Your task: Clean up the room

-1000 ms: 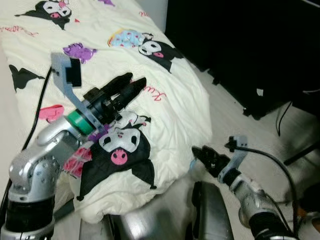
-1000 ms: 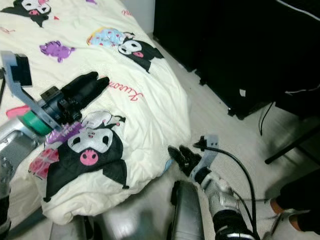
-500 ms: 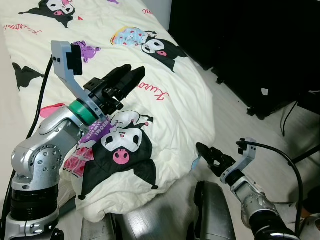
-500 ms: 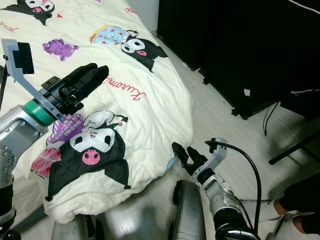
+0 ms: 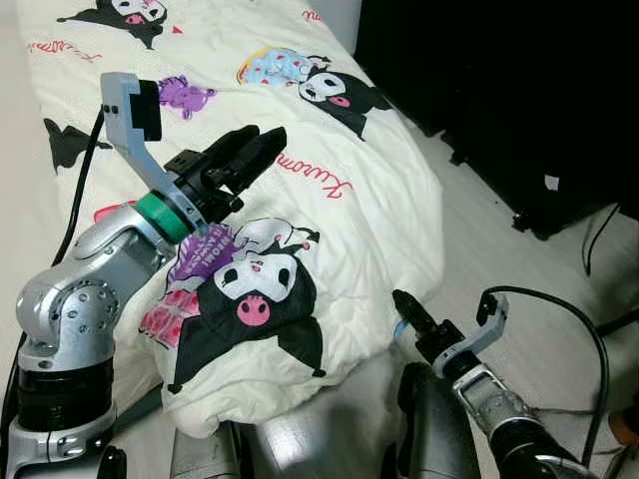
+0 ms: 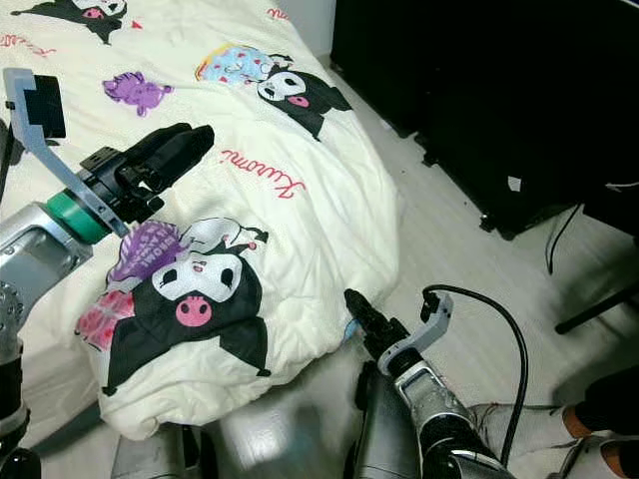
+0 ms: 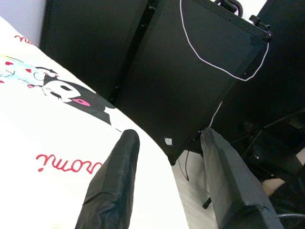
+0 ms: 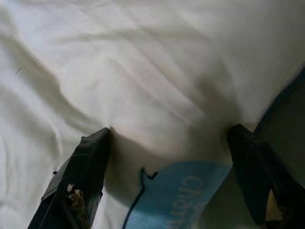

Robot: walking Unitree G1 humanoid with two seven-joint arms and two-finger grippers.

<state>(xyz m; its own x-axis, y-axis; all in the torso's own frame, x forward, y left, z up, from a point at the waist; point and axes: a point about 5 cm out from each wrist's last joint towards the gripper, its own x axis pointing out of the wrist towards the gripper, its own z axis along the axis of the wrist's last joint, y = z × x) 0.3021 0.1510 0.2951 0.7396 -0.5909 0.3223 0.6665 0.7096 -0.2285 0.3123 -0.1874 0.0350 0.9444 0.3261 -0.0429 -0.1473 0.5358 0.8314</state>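
Observation:
A cream duvet (image 5: 339, 225) printed with black cartoon figures covers the bed and hangs over its near corner. My left gripper (image 5: 258, 148) hovers above the duvet, open with nothing between its fingers (image 7: 114, 181). My right gripper (image 5: 402, 302) is low beside the bed, at the duvet's hanging edge. In the right wrist view its fingers (image 8: 81, 176) are spread wide against the cream cloth (image 8: 143, 81). A blue printed label (image 8: 181, 198) lies between them, and they hold nothing.
Tall black furniture (image 5: 519, 90) lines the right side across a strip of pale floor (image 5: 499, 249). Black cables (image 5: 599, 235) trail on the floor near it. A black panel with a white cord (image 7: 209, 57) stands beyond the bed.
The camera has shifted slightly. My right gripper has reached in closer to the duvet's hanging edge. The left gripper stays open above the duvet.

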